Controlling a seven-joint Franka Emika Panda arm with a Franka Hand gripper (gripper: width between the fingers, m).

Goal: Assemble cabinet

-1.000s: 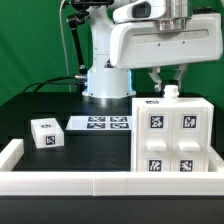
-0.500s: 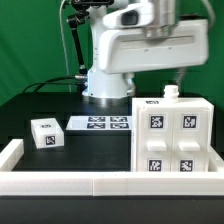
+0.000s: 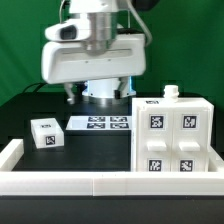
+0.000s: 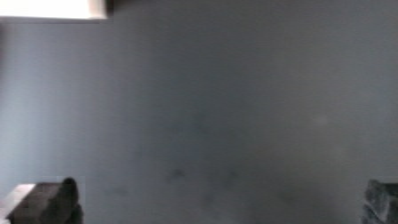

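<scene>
The cabinet (image 3: 172, 135) is a large white box with several black-and-white tags on its front, standing on the dark table at the exterior view's right. A small white peg (image 3: 172, 92) stands up from its top. My gripper (image 3: 100, 93) hangs above the table to the left of the cabinet, over the back middle, apart from the cabinet. It is open wide and empty. In the wrist view the gripper (image 4: 214, 205) shows only dark fingertips (image 4: 47, 203) at the picture's edges, with bare dark table between them.
A small white cube (image 3: 45, 133) with a tag sits at the exterior view's left. The marker board (image 3: 100, 124) lies flat between the cube and the cabinet. A low white border rail (image 3: 90, 183) runs along the front. A white corner (image 4: 50, 8) shows in the wrist view.
The hand has swung from above the cabinet's top at the right to the left, over the back middle of the table. The cabinet and the cube have not moved.
</scene>
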